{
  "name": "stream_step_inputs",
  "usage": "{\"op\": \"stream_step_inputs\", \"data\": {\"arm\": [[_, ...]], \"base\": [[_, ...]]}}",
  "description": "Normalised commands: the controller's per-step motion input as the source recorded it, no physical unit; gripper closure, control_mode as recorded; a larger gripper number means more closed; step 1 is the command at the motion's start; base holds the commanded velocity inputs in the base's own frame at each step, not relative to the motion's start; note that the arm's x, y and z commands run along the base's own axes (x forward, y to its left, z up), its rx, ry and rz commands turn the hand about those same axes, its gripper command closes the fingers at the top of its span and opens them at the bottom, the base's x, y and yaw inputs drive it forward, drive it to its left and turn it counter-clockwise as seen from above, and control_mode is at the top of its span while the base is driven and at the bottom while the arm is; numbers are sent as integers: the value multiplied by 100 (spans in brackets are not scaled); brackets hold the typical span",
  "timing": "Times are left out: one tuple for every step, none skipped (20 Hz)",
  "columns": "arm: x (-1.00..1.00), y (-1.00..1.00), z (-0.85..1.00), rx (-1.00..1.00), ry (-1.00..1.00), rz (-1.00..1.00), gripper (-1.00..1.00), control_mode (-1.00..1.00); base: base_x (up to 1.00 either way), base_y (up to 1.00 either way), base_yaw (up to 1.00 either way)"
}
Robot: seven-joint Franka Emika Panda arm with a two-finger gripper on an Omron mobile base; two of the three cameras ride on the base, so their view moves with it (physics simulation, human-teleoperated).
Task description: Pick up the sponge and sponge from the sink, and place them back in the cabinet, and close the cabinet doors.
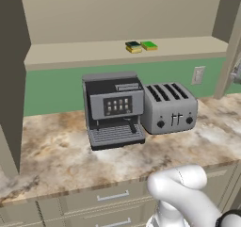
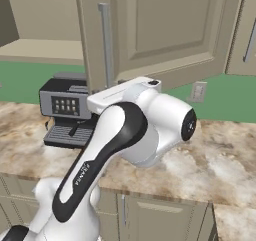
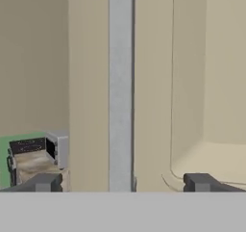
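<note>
Two sponges lie side by side on the beige cabinet shelf: the dark-topped sponge on the left and the bright green sponge on the right. The right cabinet door stands swung out over the counter, its long silver bar handle facing me. In the hand view that handle runs straight up between my fingertips, and my gripper is open, straddling it with nothing held. A dark panel at the left edge looks like the other open door. The sink is out of view.
A grey coffee machine and a silver toaster stand on the marbled counter under the shelf. A wall outlet sits on the green backsplash. Beige drawers run below the counter edge. Another shut cabinet door hangs at the right.
</note>
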Motion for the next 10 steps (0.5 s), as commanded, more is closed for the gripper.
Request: {"op": "stream_step_inputs", "data": {"arm": [[16,28,0,0,0,-3,-100,-100],[16,27,0,0,0,-3,-100,-100],[15,26,0,0,0,-3,-100,-100],[16,25,0,0,0,-3,-100,-100],[17,25,0,0,0,-3,-100,-100],[17,24,0,0,0,-3,-100,-100],[17,21,0,0,0,-3,-100,-100],[18,18,0,0,0,-3,-100,-100],[21,18,0,0,0,-3,-100,-100],[23,18,0,0,0,-4,-100,-100]], "base": [[0,0,0],[0,0,0],[0,0,0],[0,0,0],[0,0,0],[0,0,0],[0,0,0],[0,0,0],[0,0,0],[0,0,0]]}}
